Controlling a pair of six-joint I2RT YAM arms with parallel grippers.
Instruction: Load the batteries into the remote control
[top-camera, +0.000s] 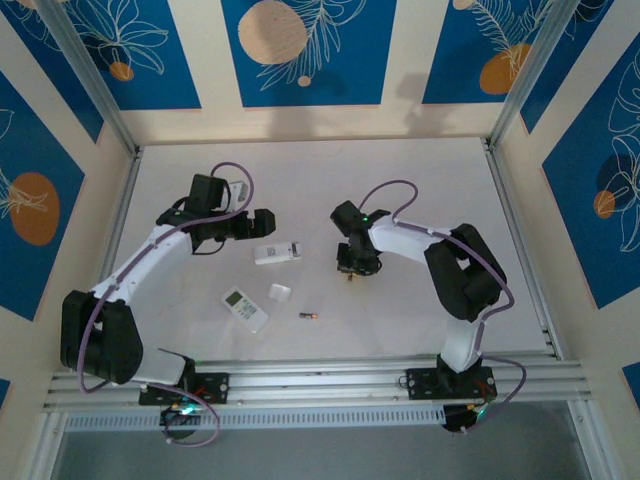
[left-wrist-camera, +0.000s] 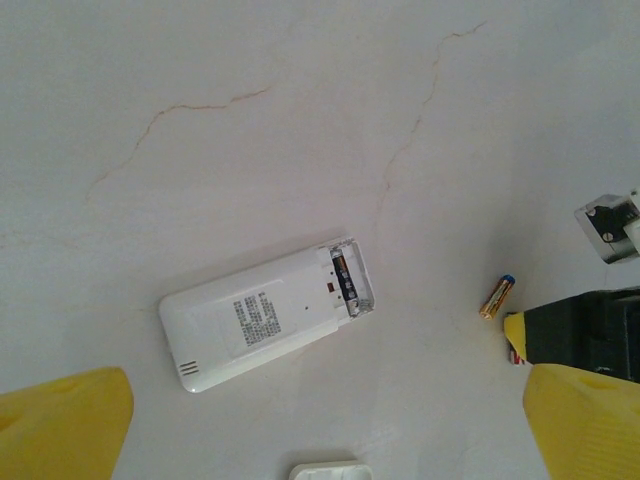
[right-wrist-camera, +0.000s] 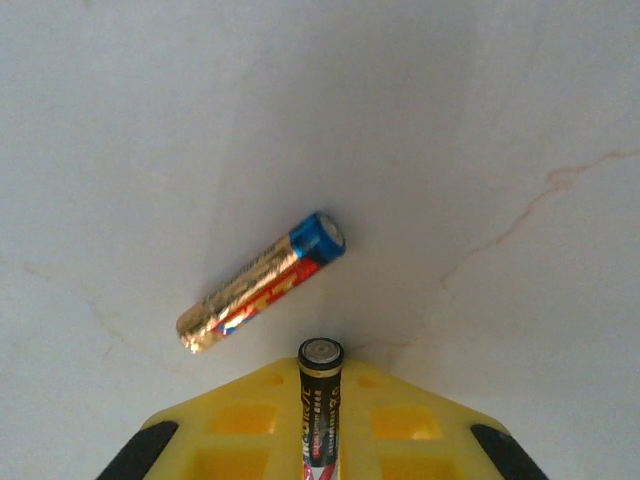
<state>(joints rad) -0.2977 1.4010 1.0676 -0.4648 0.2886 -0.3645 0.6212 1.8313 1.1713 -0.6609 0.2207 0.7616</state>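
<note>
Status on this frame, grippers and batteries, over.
Left gripper open over remote, compartment uncovered. Right gripper shut on dark battery. Gold battery loose on table ahead.

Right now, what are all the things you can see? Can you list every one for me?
Remotes: 2, white; back-up remote mid-table with its battery bay open, face-up remote nearer the arm bases.
Battery cover: 1, white, lying between the two remotes.
Batteries: 3 clearly seen; gold battery with a blue end, lying on the table; black battery, held upright; lone battery, dark and reddish, lying right of the face-up remote.
Table: 1, white, with faint thin cracks.
Left tool: 1, yellow fingers, open, above the back-up remote.
Right tool: 1, yellow fingers, shut on the black battery, just beside the gold battery.
</note>
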